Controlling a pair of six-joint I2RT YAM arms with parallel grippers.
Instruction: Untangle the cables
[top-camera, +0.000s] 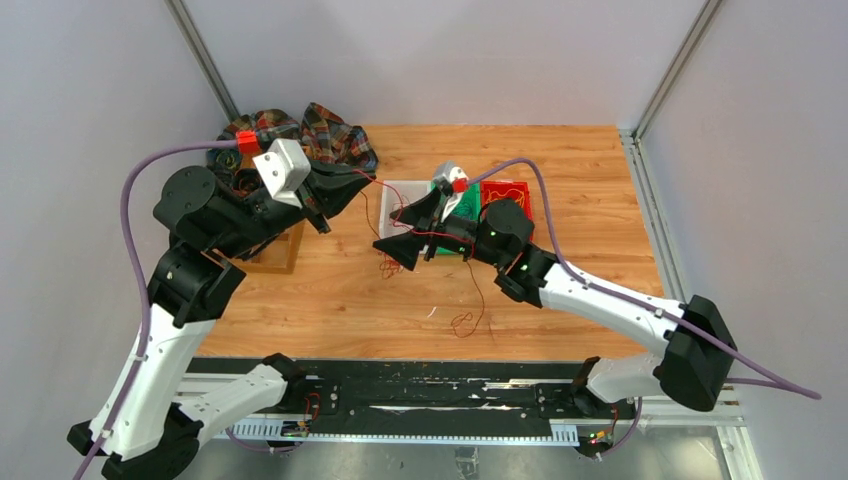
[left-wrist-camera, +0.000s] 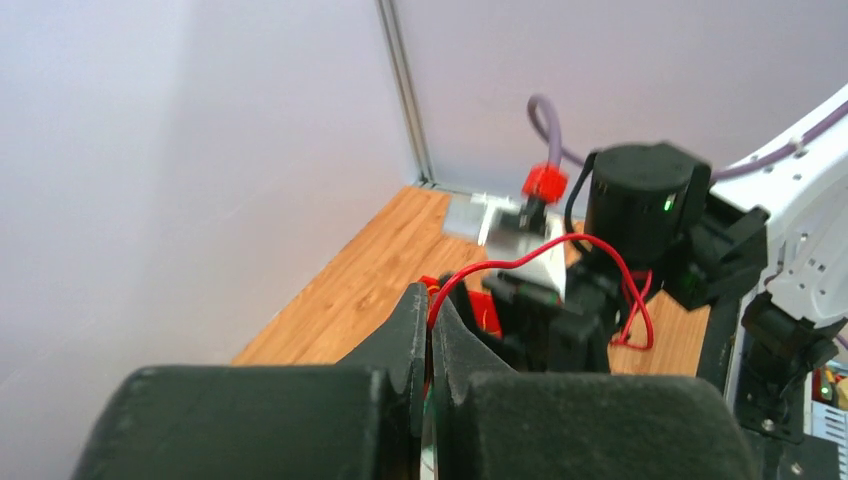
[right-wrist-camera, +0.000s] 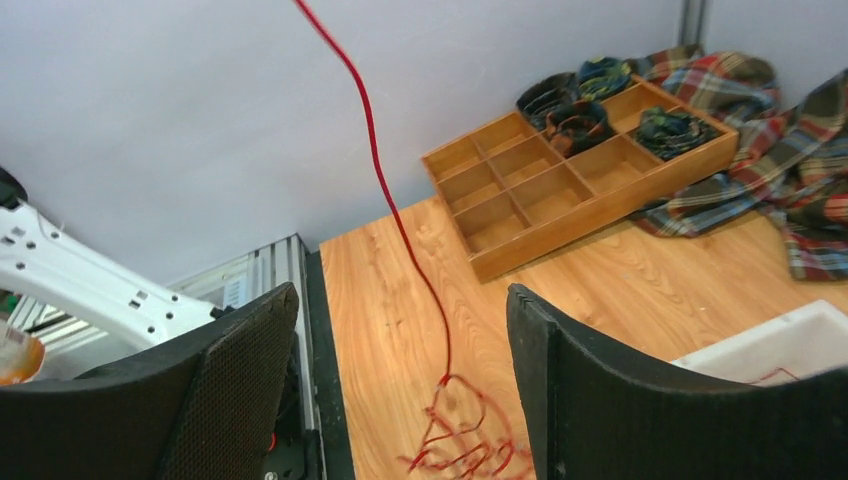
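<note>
My left gripper (top-camera: 352, 190) is raised over the table's left middle, shut on a thin red cable (top-camera: 378, 188). In the left wrist view the jaws (left-wrist-camera: 431, 312) pinch that cable (left-wrist-camera: 500, 264), which arcs across to the right arm's wrist. The right gripper (top-camera: 405, 229) faces it with its fingers wide apart and nothing between them. In the right wrist view the open gripper (right-wrist-camera: 400, 293) frames the red cable (right-wrist-camera: 385, 190), which hangs down to a small red tangle (right-wrist-camera: 460, 440) on the wood. Another red loop (top-camera: 465, 320) lies near the front edge.
A wooden compartment tray (right-wrist-camera: 560, 185) holding dark coiled rolls (right-wrist-camera: 575, 120) sits at the left, partly under the left arm (top-camera: 280, 250). Plaid cloth (top-camera: 325, 130) lies at the back left. A white tray (top-camera: 400, 192) and a red box (top-camera: 508, 192) sit mid-table.
</note>
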